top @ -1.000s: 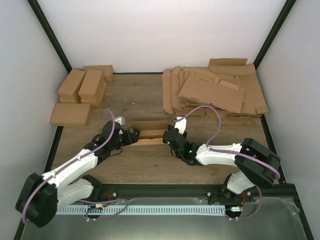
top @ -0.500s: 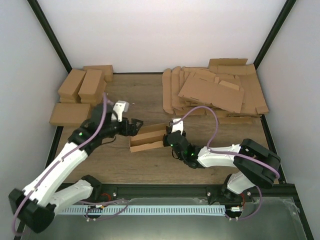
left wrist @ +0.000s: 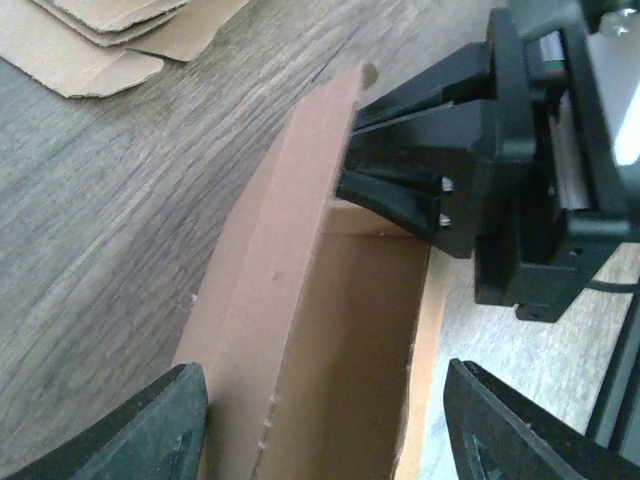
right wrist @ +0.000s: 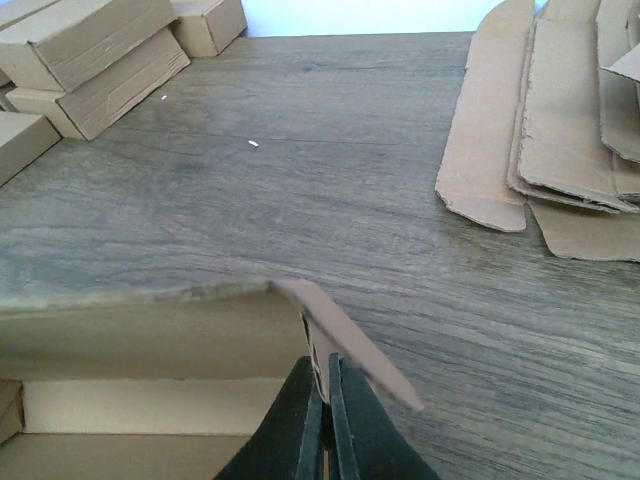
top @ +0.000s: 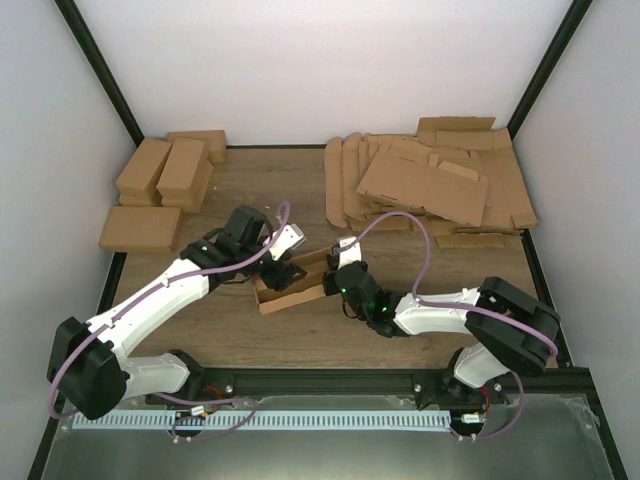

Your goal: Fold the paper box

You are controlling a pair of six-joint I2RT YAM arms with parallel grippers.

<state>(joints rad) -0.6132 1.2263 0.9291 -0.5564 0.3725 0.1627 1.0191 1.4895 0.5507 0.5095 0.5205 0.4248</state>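
The paper box point(top: 300, 284) is a shallow open brown cardboard tray held up above mid-table, its left end angled toward me. My left gripper point(top: 281, 270) hangs over the box's left end. In the left wrist view it point(left wrist: 330, 435) is open, one finger point(left wrist: 160, 430) outside the far wall and the other point(left wrist: 510, 430) past the near wall, with the box point(left wrist: 300, 330) between them. My right gripper point(top: 336, 276) is at the box's right end. In the right wrist view it point(right wrist: 325, 405) is shut on the box's upright end flap point(right wrist: 340, 335).
Narrow folded cardboard boxes point(top: 165, 170) are stacked at the back left, with a flat one point(top: 140, 228) beside them. A spread pile of flat cardboard sheets point(top: 430, 185) fills the back right; its edge shows in the right wrist view point(right wrist: 540, 120).
My left arm lifted off the box's left end, turned its wrist and came back over that end with jaws open. The box swung, its left end moving nearer. The right gripper kept its hold.
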